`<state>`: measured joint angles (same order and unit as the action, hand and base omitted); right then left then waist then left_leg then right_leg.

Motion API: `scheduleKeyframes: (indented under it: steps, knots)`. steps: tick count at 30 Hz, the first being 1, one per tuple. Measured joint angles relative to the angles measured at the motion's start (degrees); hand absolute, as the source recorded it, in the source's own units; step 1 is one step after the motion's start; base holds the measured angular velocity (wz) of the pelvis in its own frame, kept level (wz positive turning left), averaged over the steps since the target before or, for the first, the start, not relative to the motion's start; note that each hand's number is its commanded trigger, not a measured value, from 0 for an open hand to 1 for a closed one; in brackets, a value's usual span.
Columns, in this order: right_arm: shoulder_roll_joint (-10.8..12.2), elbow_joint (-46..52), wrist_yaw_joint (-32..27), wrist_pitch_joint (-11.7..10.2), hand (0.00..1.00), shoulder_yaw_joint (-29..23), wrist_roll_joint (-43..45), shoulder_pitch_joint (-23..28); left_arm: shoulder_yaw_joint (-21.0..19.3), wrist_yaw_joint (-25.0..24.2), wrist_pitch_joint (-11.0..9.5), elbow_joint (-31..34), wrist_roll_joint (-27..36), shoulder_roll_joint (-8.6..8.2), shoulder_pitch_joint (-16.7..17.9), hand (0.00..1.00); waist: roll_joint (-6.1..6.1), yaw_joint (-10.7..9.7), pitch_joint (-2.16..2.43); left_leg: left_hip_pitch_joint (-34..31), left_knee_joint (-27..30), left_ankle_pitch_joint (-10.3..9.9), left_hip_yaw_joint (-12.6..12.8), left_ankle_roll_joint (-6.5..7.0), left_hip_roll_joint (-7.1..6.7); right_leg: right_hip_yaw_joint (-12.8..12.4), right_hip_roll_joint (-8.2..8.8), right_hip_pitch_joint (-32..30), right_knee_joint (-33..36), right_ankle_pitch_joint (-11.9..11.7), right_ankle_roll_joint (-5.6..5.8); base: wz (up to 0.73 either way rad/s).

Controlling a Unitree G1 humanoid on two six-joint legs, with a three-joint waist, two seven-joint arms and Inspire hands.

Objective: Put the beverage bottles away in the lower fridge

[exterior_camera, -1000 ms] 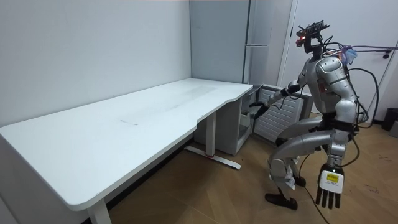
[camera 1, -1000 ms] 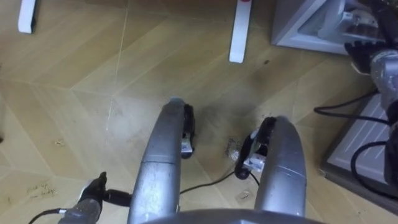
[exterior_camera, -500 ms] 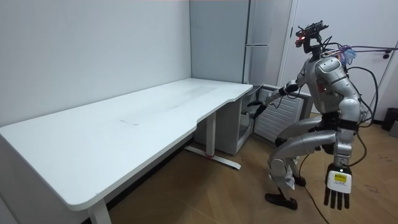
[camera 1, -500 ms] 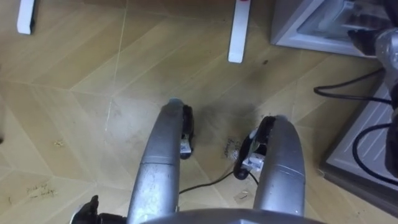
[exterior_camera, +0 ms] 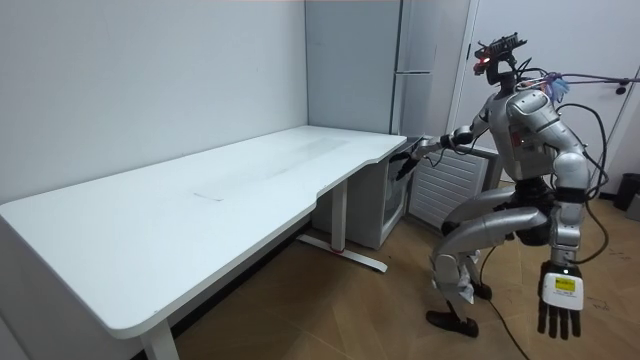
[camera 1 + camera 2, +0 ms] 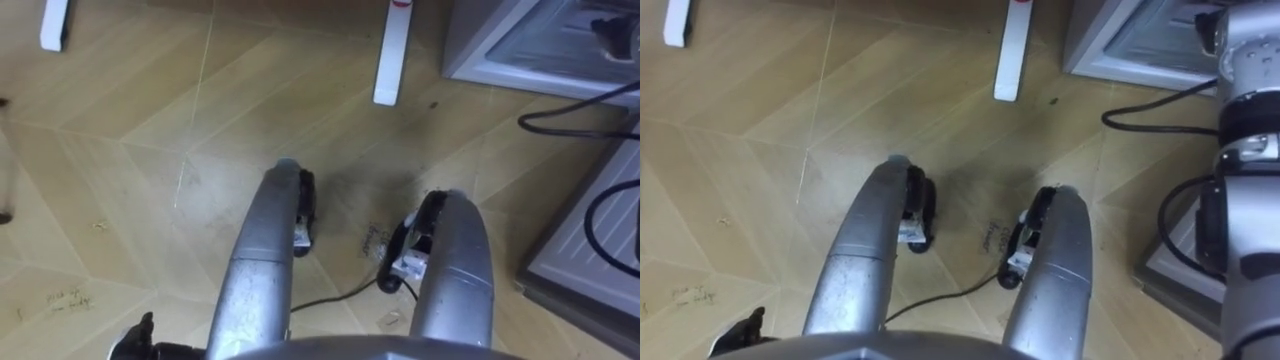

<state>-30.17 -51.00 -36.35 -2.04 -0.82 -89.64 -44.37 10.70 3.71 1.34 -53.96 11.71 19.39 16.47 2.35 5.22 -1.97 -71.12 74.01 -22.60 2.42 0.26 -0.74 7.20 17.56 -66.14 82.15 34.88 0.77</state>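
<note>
The wooden floor [image 6: 120, 150] spreads under the robot, which stands with bent knees at the right of the room view, facing the far end of a long white tabletop [image 5: 200, 210] that runs from the lower left of that frame to its middle. Just past the tabletop's far corner, at the middle of the frame, sits the grey lower fridge [image 5: 375, 210], low against the back wall. Its white ribbed door [image 5: 450, 190] is swung open toward the robot. In the eye views the fridge shows at the upper right and the door along the right edge. One white table foot [image 6: 388, 60] lies on the floor at the top middle of the left eye view, and another at the top left corner. The left hand [image 5: 560, 305] hangs at the end of a lowered arm in the lower right of the room view, with its fingers straight, apart and pointing at the floor. The right hand [image 5: 406, 160] is stretched forward above the fridge's open front, just beside the tabletop's corner. I cannot tell whether its dark fingers are apart or together, nor whether they touch anything.
</note>
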Motion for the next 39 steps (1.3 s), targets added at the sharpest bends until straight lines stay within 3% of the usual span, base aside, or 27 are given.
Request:
scheduleKeyframes:
  steps: [14,17,21,24,29,33,36,39]
  knots:
    - [0.0,0.0,-0.5,-0.6,0.0,2.3,0.0,0.0,0.1,0.1,-1.0,-1.2,0.0,0.01,0.0,0.0,-0.11,0.1,-0.07,2.0,-1.5,-0.1,0.0,-0.4,-0.07,0.3,-0.04,2.0,-1.5,-0.1,0.16,0.0]
    - [0.0,-0.1,0.4,-0.6,0.0,2.7,-0.1,1.4,0.3,0.0,-1.5,-1.2,0.1,0.01,0.0,0.0,-0.16,1.1,-0.1,4.1,-3.1,0.2,0.1,-0.18,0.34,0.4,-0.88,4.0,-3.6,-0.7,0.35,-0.09]
    - [0.0,-2.6,7.3,-1.1,0.0,2.7,0.0,5.0,0.7,-0.2,-1.9,-1.0,0.1,0.35,-0.1,0.0,-0.28,1.6,-0.2,8.9,-8.2,0.9,-0.3,-0.33,0.56,1.9,-1.57,9.2,-9.4,-2.0,0.59,-0.02]
    - [0.1,-6.0,14.2,-1.1,0.0,3.0,0.7,7.6,0.7,-0.6,-2.1,-1.2,0.0,0.6,-0.7,0.0,-0.28,2.0,-0.3,12.2,-13.0,2.2,-1.3,-0.48,0.7,4.1,-2.24,13.5,-15.3,-4.1,-0.04,0.02]
    - [0.1,-15.7,28.7,-0.8,0.0,4.7,6.8,14.3,1.0,-2.1,-1.7,-2.5,0.0,1.03,-2.3,0.0,-0.22,3.0,-0.52,21.3,-20.4,2.3,-2.0,-0.61,0.83,6.0,-3.87,23.7,-24.7,-5.5,1.08,0.01]
    - [0.3,-19.0,35.7,-0.3,0.0,4.8,11.0,20.1,0.9,-3.4,-1.5,-2.6,0.1,1.51,-2.9,0.0,-0.54,2.6,-0.58,25.5,-23.4,2.3,-2.6,-0.64,0.93,7.2,-4.65,28.9,-29.3,-6.0,1.45,0.04]
    - [1.3,-20.9,39.0,0.9,0.0,4.8,14.5,24.3,0.8,-4.2,-1.1,-2.9,0.0,1.52,-3.7,0.0,-0.41,2.3,-0.6,28.5,-25.9,2.5,-2.7,-0.87,0.93,7.7,-4.92,32.1,-32.1,-6.5,1.46,0.03]
    - [4.4,-25.2,42.6,1.0,0.0,6.5,19.6,28.0,0.8,-4.4,-1.2,-4.1,-0.3,1.36,-4.0,0.0,-0.61,2.3,-0.54,33.5,-29.0,2.7,-2.9,-1.32,1.58,8.6,-6.17,37.6,-36.8,-7.6,1.4,-0.06]
